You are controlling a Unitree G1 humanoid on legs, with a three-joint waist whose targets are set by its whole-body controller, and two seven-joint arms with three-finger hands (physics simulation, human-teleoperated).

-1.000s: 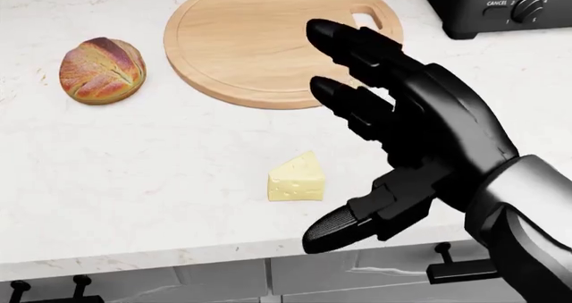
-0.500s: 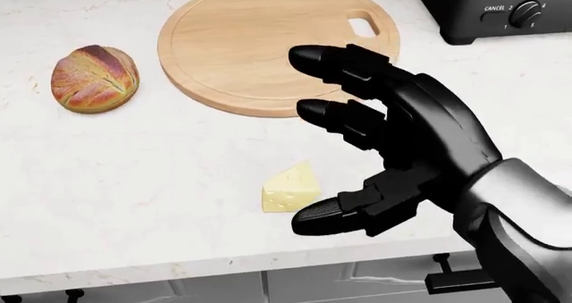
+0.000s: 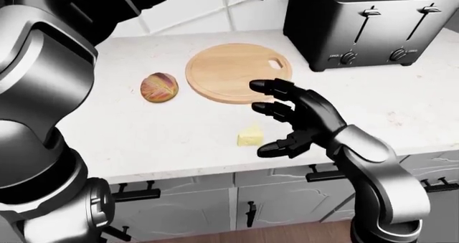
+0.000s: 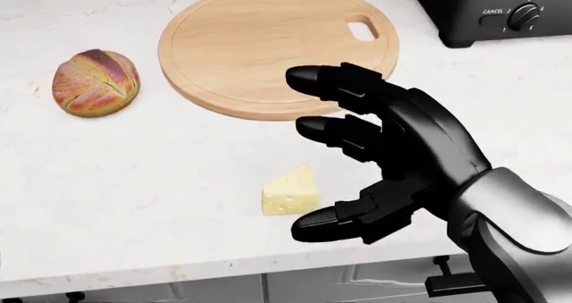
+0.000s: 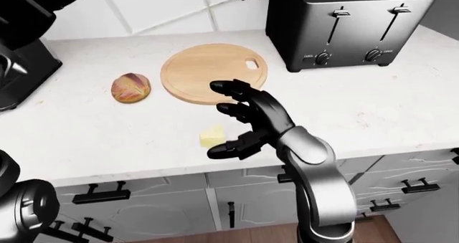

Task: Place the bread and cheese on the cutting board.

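Here, running from the left of the head view to the right:

- The bread sits on the white worktop, well apart from the robot hand and just left of the cutting board; it is not on the board.
- The cutting board is round and bare, with its handle hole toward the toaster at the upper right.
- The cheese is a small wedge lying on the worktop below the board, near the worktop's lower edge.
- The right robot hand hovers just right of the cheese, its 3 fingers spread apart, 2 above the wedge and the thumb below it; nothing is held.
- The left robot hand is partly in sight, raised at the upper left of the left-eye and right-eye views.
- To grasp well, I judge the hand should slide left until the wedge sits between thumb and fingers, drop low to the worktop, then close on the flat faces so the wedge does not squirt out.
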